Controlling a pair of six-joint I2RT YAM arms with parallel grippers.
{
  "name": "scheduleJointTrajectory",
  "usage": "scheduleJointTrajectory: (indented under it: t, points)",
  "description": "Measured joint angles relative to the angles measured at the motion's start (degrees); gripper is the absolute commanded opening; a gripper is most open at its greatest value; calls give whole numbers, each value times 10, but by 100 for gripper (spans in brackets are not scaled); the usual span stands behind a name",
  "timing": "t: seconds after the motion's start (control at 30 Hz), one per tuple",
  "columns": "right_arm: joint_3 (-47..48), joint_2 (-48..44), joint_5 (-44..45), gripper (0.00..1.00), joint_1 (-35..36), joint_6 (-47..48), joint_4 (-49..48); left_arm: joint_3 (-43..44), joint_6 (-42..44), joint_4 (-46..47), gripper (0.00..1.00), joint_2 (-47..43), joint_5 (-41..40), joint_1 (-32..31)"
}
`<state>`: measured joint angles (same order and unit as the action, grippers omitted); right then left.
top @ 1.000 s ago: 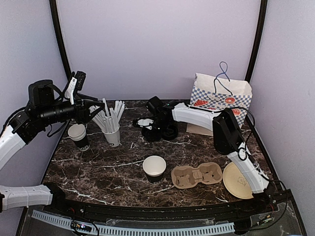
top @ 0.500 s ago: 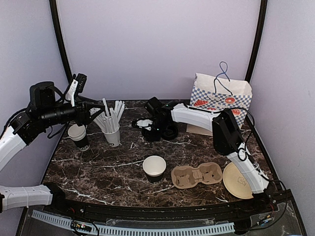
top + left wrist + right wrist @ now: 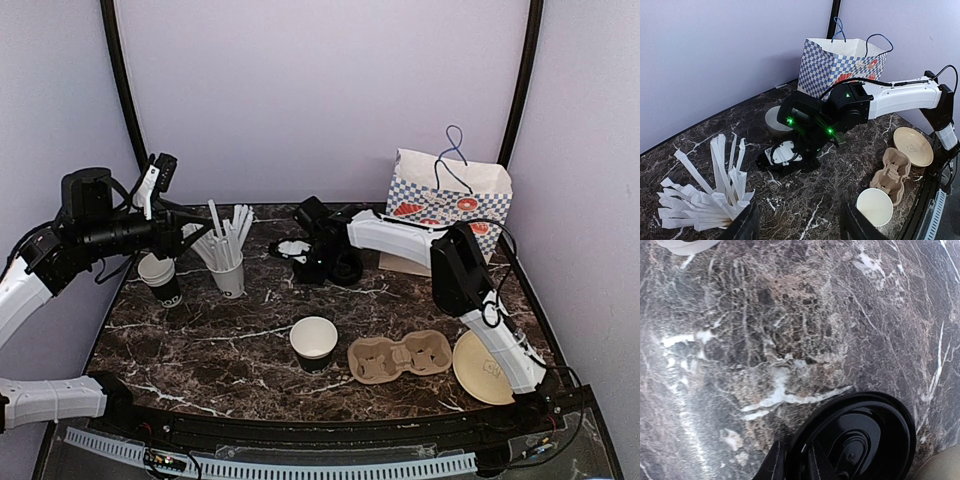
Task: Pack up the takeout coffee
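Straddling the black lid (image 3: 856, 436) rim, right claw (image 3: 793, 461) narrow, fingers either side, grip unclear.

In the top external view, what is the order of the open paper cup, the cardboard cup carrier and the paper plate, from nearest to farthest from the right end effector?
Measured from the right end effector:
1. open paper cup, front centre of the table.
2. cardboard cup carrier, front, to the right of that cup.
3. paper plate, front right corner.
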<state>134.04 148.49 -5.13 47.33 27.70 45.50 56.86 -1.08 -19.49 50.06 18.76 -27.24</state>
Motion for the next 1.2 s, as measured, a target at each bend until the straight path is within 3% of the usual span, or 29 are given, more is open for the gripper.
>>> scheduleJointTrajectory:
  t: [0.17, 0.4, 0.5, 0.6, 0.77, 0.83, 1.0, 1.2]
  points:
    - [-45, -63, -68, 14, 0, -31, 8, 3, 13, 1, 59, 0, -4, 0]
    - [-113, -273, -246, 13, -9, -118, -59, 3, 54, 68, 72, 9, 9, 0]
    - [-175, -368, -376, 15, -34, -217, -163, -15, 72, 139, 72, 8, 25, -3]
    - [-261, -426, -503, 14, -68, -374, -333, -44, 84, 216, 73, 9, 32, -17]
    - [-406, -434, -614, 14, -97, -720, -722, -78, 127, 319, 83, 31, 3, -107]
    - [-434, -424, -637, 14, -97, -824, -829, -81, 150, 362, 84, 52, -21, -149]
    - [-449, -423, -661, 14, -94, -940, -957, -65, 191, 437, 84, 117, -63, -194]
    - [-450, -433, -670, 15, -89, -992, -1020, -33, 217, 478, 85, 187, -100, -213]
